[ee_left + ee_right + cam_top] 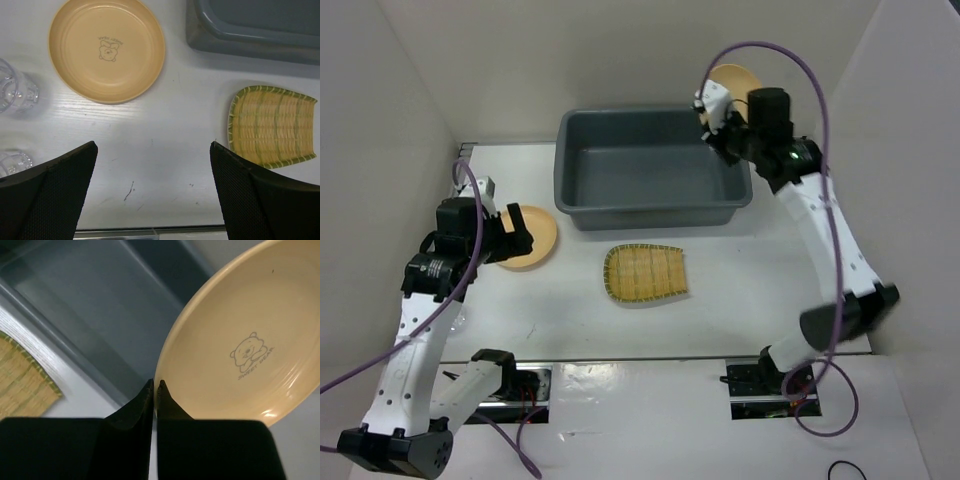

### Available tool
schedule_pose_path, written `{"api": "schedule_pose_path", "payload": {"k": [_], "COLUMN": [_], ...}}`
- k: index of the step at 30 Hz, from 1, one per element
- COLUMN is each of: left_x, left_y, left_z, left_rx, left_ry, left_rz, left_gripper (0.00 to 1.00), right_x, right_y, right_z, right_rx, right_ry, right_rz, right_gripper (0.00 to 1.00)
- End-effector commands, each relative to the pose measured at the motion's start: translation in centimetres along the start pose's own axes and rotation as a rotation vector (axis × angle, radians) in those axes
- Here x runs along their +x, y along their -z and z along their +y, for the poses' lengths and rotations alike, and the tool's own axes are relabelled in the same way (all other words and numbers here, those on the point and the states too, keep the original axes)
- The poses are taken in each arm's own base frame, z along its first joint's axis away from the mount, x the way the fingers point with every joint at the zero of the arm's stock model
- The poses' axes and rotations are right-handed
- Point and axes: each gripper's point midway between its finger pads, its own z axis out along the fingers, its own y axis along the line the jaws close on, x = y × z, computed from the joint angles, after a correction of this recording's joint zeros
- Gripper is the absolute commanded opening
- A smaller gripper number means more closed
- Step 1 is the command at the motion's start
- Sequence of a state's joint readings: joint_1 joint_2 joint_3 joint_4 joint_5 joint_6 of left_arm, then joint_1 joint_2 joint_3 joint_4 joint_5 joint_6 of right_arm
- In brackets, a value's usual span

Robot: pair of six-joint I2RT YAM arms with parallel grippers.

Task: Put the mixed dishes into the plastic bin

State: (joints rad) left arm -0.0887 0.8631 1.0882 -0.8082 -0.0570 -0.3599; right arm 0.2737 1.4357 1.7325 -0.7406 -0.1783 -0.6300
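Pinching one plate (235, 340) by its rim, the right hand (155, 386) is shut tight, just past the bin's (655, 215) far corner. It should move over the bin, go low, then let go. The left hand (152, 192) is wide open and holds nothing.

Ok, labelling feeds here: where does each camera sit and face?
Top external: fixed above and behind the arm bases, looking down on bin and both arms.
Left wrist: on the left arm, facing down at resting plate and cups; open left fingers below.
Right wrist: on the right arm, looking along shut right fingers pinching the lifted plate.
Shared: all show the bamboo tray and bin.
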Motion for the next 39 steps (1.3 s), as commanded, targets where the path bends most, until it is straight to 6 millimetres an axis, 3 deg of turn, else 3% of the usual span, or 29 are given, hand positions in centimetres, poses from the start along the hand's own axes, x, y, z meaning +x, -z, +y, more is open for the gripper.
{"api": "schedule_pose_path", "payload": {"k": [1,2,3,4,5,8,9,11,12,13,15,16,17,18,20,21,23,24,25,28,30,32,33,34,36,37,39], "left_x": [-1.2,-0.7,-1.1,-0.9,-1.1,-1.6,-2.0,-1.8,-1.8,-1.5,-1.5,-1.5,-1.3,-1.2,-0.9,-0.7,0.0,0.1,0.0,0.2,-0.1,-1.5,-2.0,-2.1,-0.5,0.4,1.6], "left_y": [0.3,0.3,0.9,0.9,1.6,2.8,3.3,3.3,3.3,3.3,3.0,3.0,2.7,2.3,1.7,1.2,0.1,-0.1,-0.4,-1.3,-1.4,-1.0,-0.8,-1.2,-3.3,-4.3,-6.4], "left_z": [0.9,1.1,1.2,1.5,1.4,1.7,1.6,1.7,1.7,1.7,1.7,1.6,1.4,1.4,0.9,0.9,0.8,0.9,0.8,0.9,0.7,0.6,0.3,0.5,0.5,0.7,1.1], "left_rx": [-0.066,-0.072,-0.080,-0.093,-0.091,-0.103,-0.097,-0.099,-0.099,-0.102,-0.104,-0.104,-0.096,-0.102,-0.079,-0.086,-0.090,-0.093,-0.094,-0.097,-0.094,-0.090,-0.081,-0.086,-0.110,-0.130,-0.174], "left_ry": [0.035,0.034,0.035,0.034,0.035,0.038,0.040,0.048,0.049,0.057,0.068,0.077,0.085,0.084,0.091,0.099,0.105,0.105,0.105,0.109,0.119,0.180,0.211,0.236,0.295,0.339,0.392], "left_rz": [-0.050,-0.032,-0.047,-0.041,-0.049,-0.091,-0.112,-0.102,-0.102,-0.094,-0.085,-0.085,-0.070,-0.053,-0.024,-0.003,0.042,0.053,0.054,0.079,0.067,-0.017,-0.041,-0.050,0.033,0.073,0.139], "left_gripper": [0.99,0.99,0.99,0.99,0.99,0.99,0.99,0.99,0.99,0.99,0.99,0.99,0.99,0.99,0.99,0.99,0.99,0.99,0.99,0.99,0.99,0.99,0.99,0.99,0.99,0.99,0.99], "right_x": [0.2,2.1,2.8,1.9,4.5,4.8,7.3,7.6,10.0,9.1,10.4,10.6,11.9,13.5,13.3,11.9,14.2,13.0,14.5,14.0,12.1,8.4,5.1,3.2,-0.4,-3.6,-4.8], "right_y": [-7.4,-11.0,-12.5,-13.5,-16.8,-19.9,-22.0,-23.2,-25.0,-25.3,-25.8,-27.1,-26.6,-28.0,-27.5,-27.1,-27.5,-26.9,-27.3,-26.6,-25.8,-23.4,-21.0,-19.5,-16.2,-12.5,-10.1], "right_z": [0.1,1.0,1.1,0.7,1.8,1.6,2.2,2.2,3.4,2.3,3.5,2.9,3.9,4.7,4.6,4.1,5.8,5.3,5.4,5.2,5.1,3.4,2.1,1.5,0.3,-1.0,-0.8], "right_rx": [-0.030,-0.073,-0.087,-0.093,-0.131,-0.155,-0.176,-0.188,-0.222,-0.207,-0.262,-0.252,-0.285,-0.292,-0.304,-0.291,-0.343,-0.338,-0.345,-0.355,-0.371,-0.354,-0.326,-0.315,-0.282,-0.241,-0.238], "right_ry": [-0.074,-0.097,-0.101,-0.101,-0.113,-0.080,-0.094,-0.087,-0.098,-0.099,-0.117,-0.130,-0.143,-0.155,-0.131,-0.140,-0.160,-0.146,-0.159,-0.197,-0.216,-0.234,-0.239,-0.244,-0.264,-0.248,-0.251], "right_rz": [0.046,0.100,0.123,0.109,0.172,0.171,0.220,0.236,0.289,0.263,0.308,0.285,0.338,0.353,0.357,0.320,0.377,0.348,0.375,0.365,0.318,0.235,0.172,0.132,0.060,-0.015,-0.015], "right_gripper": [0.00,0.00,0.00,0.00,0.00,0.00,0.00,0.00,0.00,0.00,0.00,0.00,0.00,0.02,0.16,0.22,0.41,0.43,0.43,0.50,0.63,0.74,0.78,0.81,0.89,0.94,0.95]}}
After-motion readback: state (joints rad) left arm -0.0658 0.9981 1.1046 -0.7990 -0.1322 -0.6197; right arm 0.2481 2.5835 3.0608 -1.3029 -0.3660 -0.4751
